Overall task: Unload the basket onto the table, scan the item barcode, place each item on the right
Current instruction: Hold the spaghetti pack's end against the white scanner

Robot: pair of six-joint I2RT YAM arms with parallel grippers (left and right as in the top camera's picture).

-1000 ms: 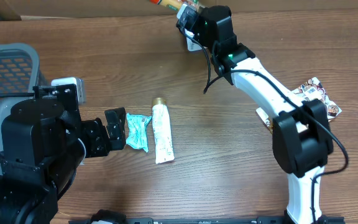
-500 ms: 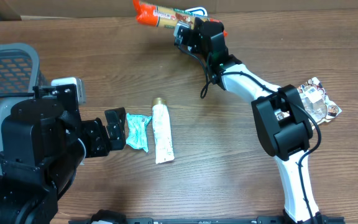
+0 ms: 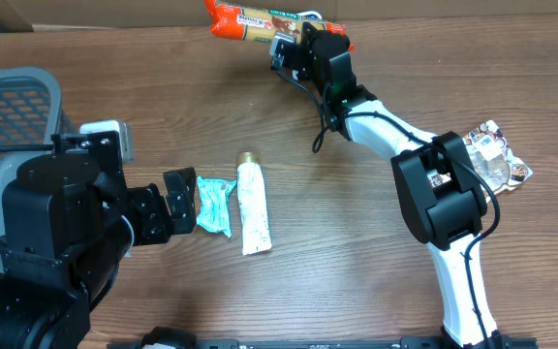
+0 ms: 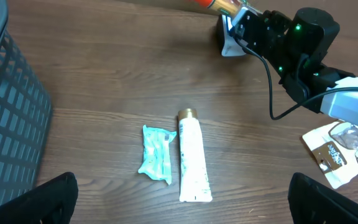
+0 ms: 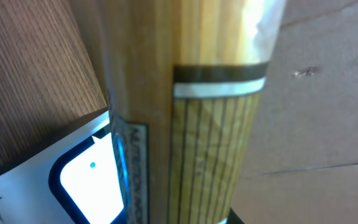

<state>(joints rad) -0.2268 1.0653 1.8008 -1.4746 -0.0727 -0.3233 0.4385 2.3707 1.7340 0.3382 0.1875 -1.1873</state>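
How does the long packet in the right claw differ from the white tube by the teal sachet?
The long packet is gripped by the right claw at the far edge of the table; the white tube lies free mid-table. The packet is orange-red with yellow print; the tube is white with a gold cap. Seen from overhead, the packet runs sideways, the tube front to back. Both are long and slim.

right hand (image 3: 287, 41): shifted left | packet (image 3: 250, 20): swung further into view

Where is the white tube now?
In the overhead view, the white tube lies flat on the table, slightly toward the left arm's side of centre, alongside the teal packet.
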